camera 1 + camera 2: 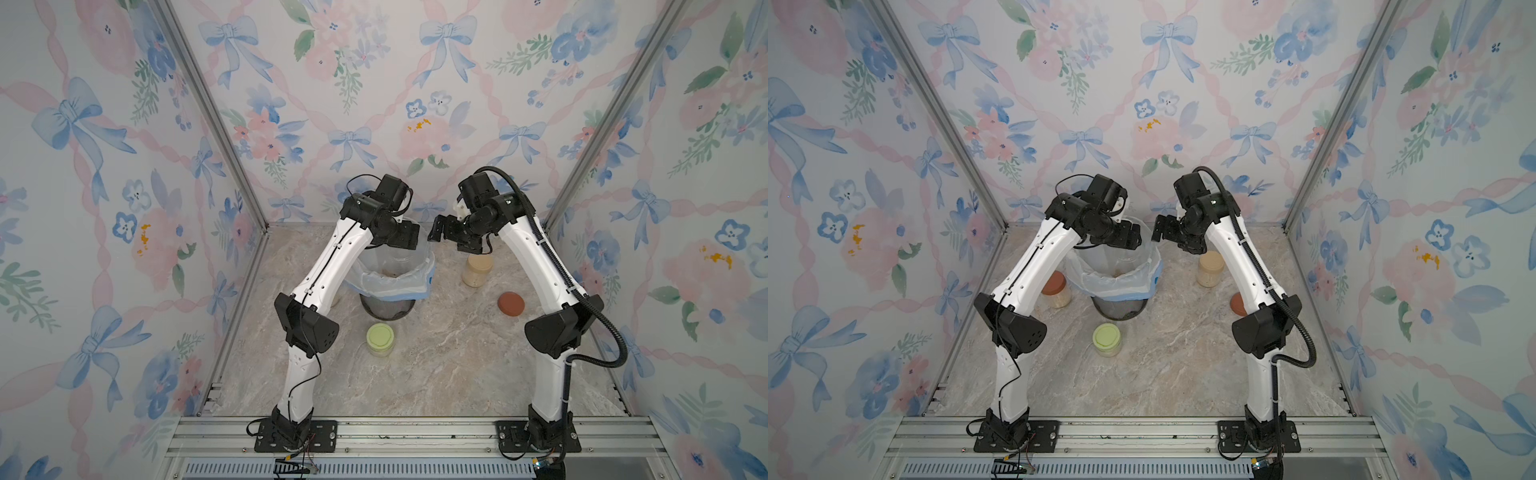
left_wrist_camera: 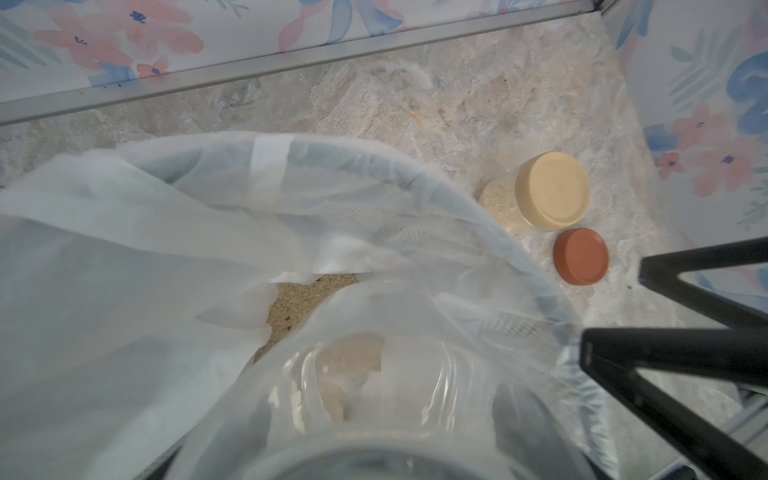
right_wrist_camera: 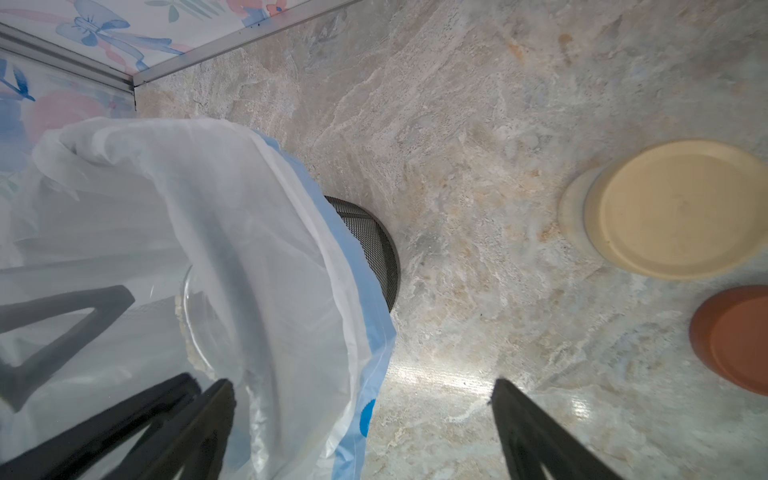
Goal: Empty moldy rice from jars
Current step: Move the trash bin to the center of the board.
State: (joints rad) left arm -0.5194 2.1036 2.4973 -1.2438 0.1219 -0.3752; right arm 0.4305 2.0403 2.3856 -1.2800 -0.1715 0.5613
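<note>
Floral wallpaper (image 1: 374,83) with blue bows wraps three sides, and a marble-patterned tabletop (image 1: 436,374) lies under both arms. Far centre stands a dark mesh bin (image 1: 386,309) with a white plastic liner (image 1: 415,286) folded over its rim.

Over it, the left gripper (image 1: 401,243) is clamped on an open clear glass jar (image 2: 374,395), tipped into the liner's mouth. A pale clump clings inside the glass. And there's the moldy rice (image 2: 299,301), a tan, grainy heap at the bottom of the liner, just past the jar.

Right gripper (image 3: 361,381) now: jaws spread wide, nothing between them. It hangs just to the right of the bin, above a beige-lidded glass jar (image 1: 479,270) that stands upright, packed with pale grains. Nearer and further right, a loose rust-red round lid (image 1: 511,304) lies flat on the marble, apart from that jar.

In a top view, a rust-red-lidded glass jar (image 1: 1059,289) shows left of the bin, half behind the left arm. On the near side of the bin, a pale green-lidded glass jar (image 1: 380,338) stands closed.
</note>
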